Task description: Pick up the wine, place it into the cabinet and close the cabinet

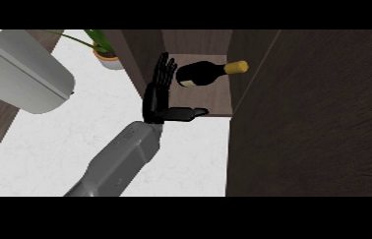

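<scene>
Prob. kitchen: counter [44, 149], cabinet [305, 125].

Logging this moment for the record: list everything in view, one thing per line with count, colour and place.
wine bottle: one, dark with a yellow top, lying on its side on the cabinet shelf, top pointing right
cabinet: one, dark brown outside with a lighter brown shelf, upper middle
cabinet door: one, dark brown, standing open at the right
potted plant: one, green leaves in a pale orange pot, upper left on the counter
counter: one, white, left and middle
grey rounded object: one, far left, cannot tell what it is
hand: one, black on a grey forearm, fingers straight, just left of the bottle; which hand cannot be told
</scene>
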